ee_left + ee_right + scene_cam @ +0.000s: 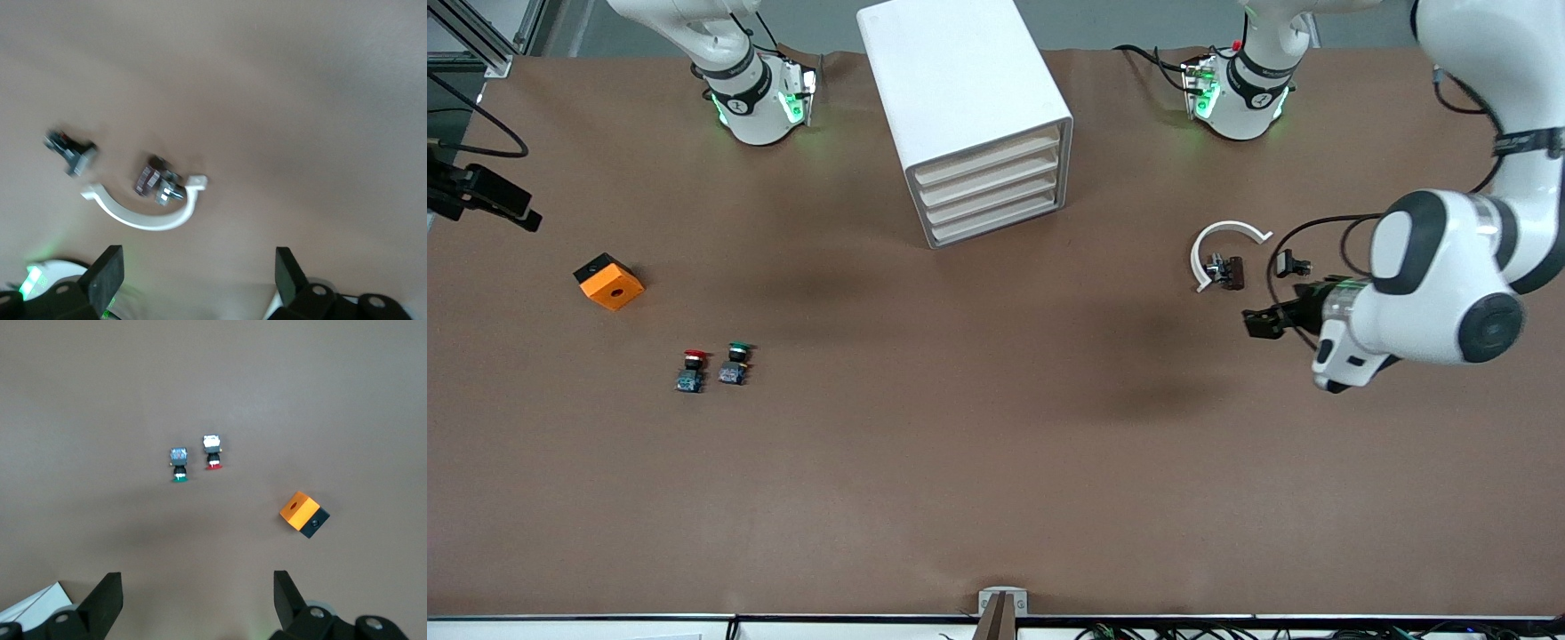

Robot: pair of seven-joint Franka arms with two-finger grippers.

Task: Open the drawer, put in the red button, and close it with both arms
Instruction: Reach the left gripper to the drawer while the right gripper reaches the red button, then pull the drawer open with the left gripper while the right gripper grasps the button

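White four-drawer cabinet [969, 116], all drawers shut, is set mid-surface at the edge by the arms' bases; red button [692, 370] is placed toward the right arm's end, under the released right hand [197, 600]; left hand [1267, 322], released, is held over the other end.

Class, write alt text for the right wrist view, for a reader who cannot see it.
Two tiny push-button switches lie side by side on a brown table, the red button beside a green-capped switch. An orange and black block lies apart from them. The right gripper hangs open above the table, holding nothing.
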